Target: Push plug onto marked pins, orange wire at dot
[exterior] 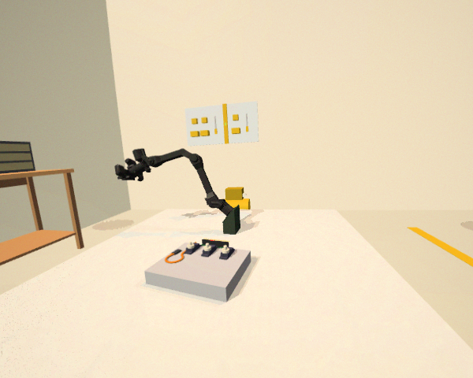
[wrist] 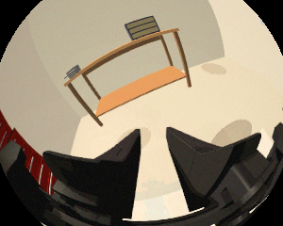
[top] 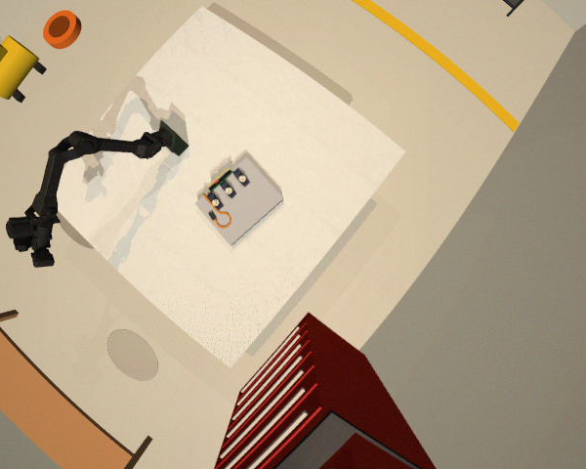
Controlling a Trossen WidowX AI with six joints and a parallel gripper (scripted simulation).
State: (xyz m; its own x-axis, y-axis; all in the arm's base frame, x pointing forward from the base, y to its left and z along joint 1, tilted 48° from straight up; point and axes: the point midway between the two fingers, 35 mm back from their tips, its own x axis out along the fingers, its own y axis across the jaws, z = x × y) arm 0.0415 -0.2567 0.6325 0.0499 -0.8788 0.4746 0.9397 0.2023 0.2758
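In the top view, near the middle of the frame, a flat grey holder (top: 255,206) (exterior: 199,270) on the pale desk (top: 293,126) (exterior: 289,305). On top of it, a row of three dark blocks (top: 228,190) (exterior: 207,249) with pale round tops, just beside a thin green-and-black strip (top: 220,180) (exterior: 215,242). Pins too small to make out. At the holder's left part in both outside views, the looped orange lead (top: 224,227) (exterior: 167,260), ending in the small black plug (top: 212,215) (exterior: 176,252) — resting on the holder, off the strip.

From a dark base (top: 180,146) (exterior: 231,224), the black arm (top: 56,161) (exterior: 202,175) stretched to the left of the frame in both views, well apart from the plug. In the exterior view, raised above desk level.

In the wrist view, jaws at the bottom of the frame, a narrow gap between — nothing gripped. Beyond them, a wooden workbench (top: 41,394) (exterior: 9,252) (wrist: 141,89) across the upper middle, and a red cabinet (top: 354,368) (wrist: 38,169) at lower left.
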